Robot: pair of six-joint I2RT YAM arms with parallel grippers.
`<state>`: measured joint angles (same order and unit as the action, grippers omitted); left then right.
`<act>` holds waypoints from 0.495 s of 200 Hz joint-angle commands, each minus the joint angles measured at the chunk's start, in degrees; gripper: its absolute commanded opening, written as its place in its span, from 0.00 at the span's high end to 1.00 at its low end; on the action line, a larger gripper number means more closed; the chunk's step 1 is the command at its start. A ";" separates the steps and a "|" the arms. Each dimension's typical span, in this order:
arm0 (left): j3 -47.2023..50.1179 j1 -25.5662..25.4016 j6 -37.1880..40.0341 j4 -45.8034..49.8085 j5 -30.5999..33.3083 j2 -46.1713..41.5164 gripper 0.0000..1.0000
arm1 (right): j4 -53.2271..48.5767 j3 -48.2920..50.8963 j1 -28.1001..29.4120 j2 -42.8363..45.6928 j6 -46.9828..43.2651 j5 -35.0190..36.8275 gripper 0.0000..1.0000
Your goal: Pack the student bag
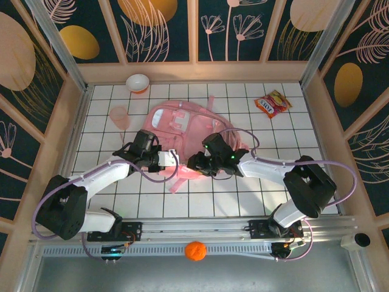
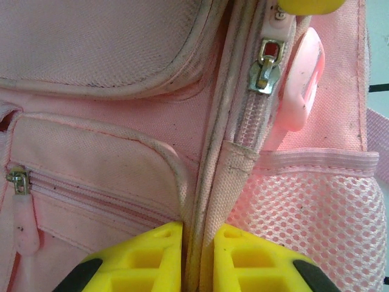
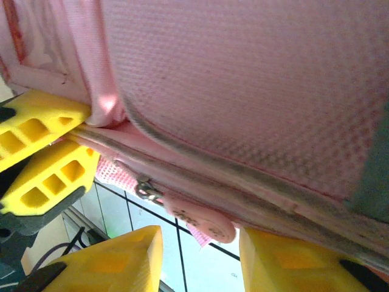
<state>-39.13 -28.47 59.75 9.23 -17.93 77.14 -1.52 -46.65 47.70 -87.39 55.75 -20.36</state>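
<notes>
The counter is carrying the student bag, which is lying flat at its middle, front panels facing up; the left tool is reaching onto the bag's near left edge and the right tool onto its near right edge, the two close together. In the left wrist view the left tool is holding its fingers partly open astride a raised seam of the bag between two pockets, not yet gripping it; in the right wrist view the right tool is standing released, its fingers apart on either side of a pink zip pull hanging from the bag's edge, not yet touching it. A snack packet is lying beyond the bag to the right; a bowl and a pink cup are sitting beyond it to the left; all are well apart from the bag. Judging from this, the packing is barely beginning; the zip seems to be shut, nothing appears to be inside, and opening the bag is the step in hand.
</notes>
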 commanded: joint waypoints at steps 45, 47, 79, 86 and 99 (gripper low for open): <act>-1.47 -0.09 -0.73 2.28 -4.92 1.03 0.83 | 5.70 -3.08 -0.23 -1.27 -3.58 1.14 0.71; -1.47 -0.05 -0.81 2.28 -4.98 1.02 0.83 | 5.84 -3.09 -0.24 -1.35 -3.55 1.12 0.71; -1.46 -0.09 -0.78 2.37 -5.18 1.27 0.84 | 4.58 -4.03 -0.48 -3.04 -3.71 1.18 0.72; -1.47 -0.08 -0.77 2.37 -5.15 1.37 0.83 | 3.81 -4.35 -0.42 -3.52 -3.67 1.35 0.72; -1.45 -0.08 -0.77 2.37 -5.18 1.29 0.83 | 2.90 -4.92 -0.48 -4.34 -3.65 1.68 0.73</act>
<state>-39.38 -28.38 59.72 9.32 -19.25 77.62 2.55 -49.47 47.57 -89.95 52.97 -19.57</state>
